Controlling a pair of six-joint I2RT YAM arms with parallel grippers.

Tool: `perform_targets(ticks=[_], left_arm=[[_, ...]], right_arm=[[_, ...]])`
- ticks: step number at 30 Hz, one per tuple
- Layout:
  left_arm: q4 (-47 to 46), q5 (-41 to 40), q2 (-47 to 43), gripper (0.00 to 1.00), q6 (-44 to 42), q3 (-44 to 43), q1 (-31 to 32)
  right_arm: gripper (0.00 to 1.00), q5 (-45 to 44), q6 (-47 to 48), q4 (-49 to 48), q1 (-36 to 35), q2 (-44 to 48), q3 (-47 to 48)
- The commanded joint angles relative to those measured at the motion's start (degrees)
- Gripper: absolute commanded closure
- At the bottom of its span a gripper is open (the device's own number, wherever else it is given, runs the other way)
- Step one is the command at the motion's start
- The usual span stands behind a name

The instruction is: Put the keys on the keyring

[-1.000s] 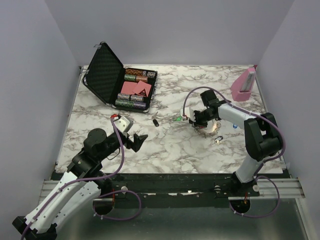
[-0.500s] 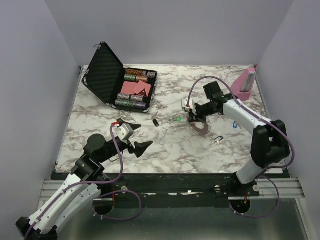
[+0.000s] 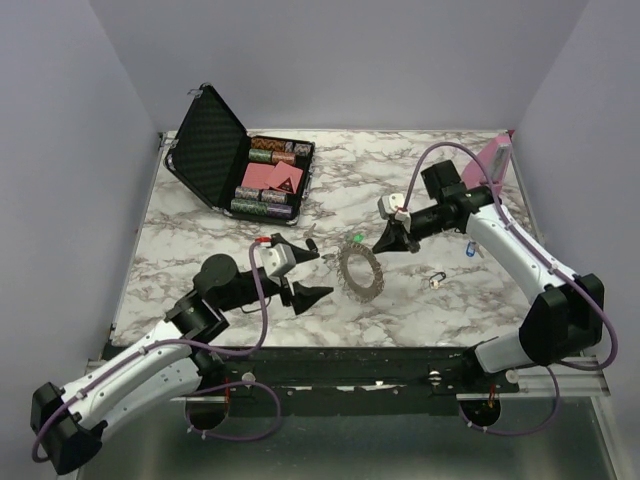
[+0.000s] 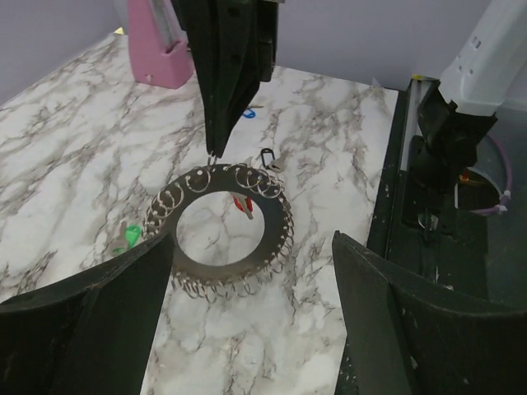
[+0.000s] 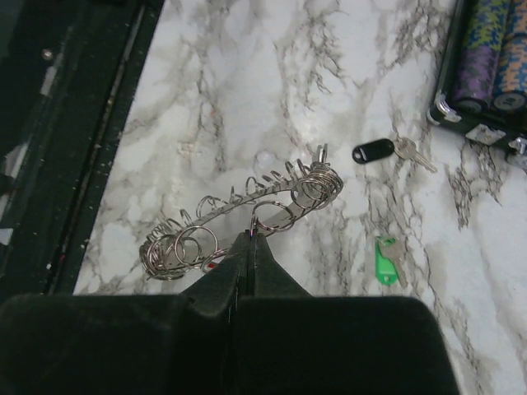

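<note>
keyring (image 3: 360, 270) – pinched at its rim by the closed right gripper (image 3: 385, 244), held tilted between the two arms. left gripper (image 3: 308, 271) spread wide just beside it – holding nothing. green key (image 3: 355, 239) lies loose nearby.

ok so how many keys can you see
4: red key on the keyring, green key beside the ring, black key nearer the case, blue key by the right arm. A small dark item near it may be a fifth.
</note>
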State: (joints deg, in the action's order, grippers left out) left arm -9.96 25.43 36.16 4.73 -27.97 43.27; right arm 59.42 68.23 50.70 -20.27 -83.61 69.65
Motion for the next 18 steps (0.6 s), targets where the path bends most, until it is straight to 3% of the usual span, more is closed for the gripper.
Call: perform_targets(ticks=[1,18], left_arm=[[-2.8,-5.6,5.3,0.17,-4.5,-3.7,6.6],[-12.0,-6.3,24.1,0.47,-6.6,-9.2,11.3]], right_arm=[[1.0,10.5,4.6,7.4,0.0,2.8,0.5],[1.0,14.7,11.7,12.9,-1.1,3.2,-1.6]])
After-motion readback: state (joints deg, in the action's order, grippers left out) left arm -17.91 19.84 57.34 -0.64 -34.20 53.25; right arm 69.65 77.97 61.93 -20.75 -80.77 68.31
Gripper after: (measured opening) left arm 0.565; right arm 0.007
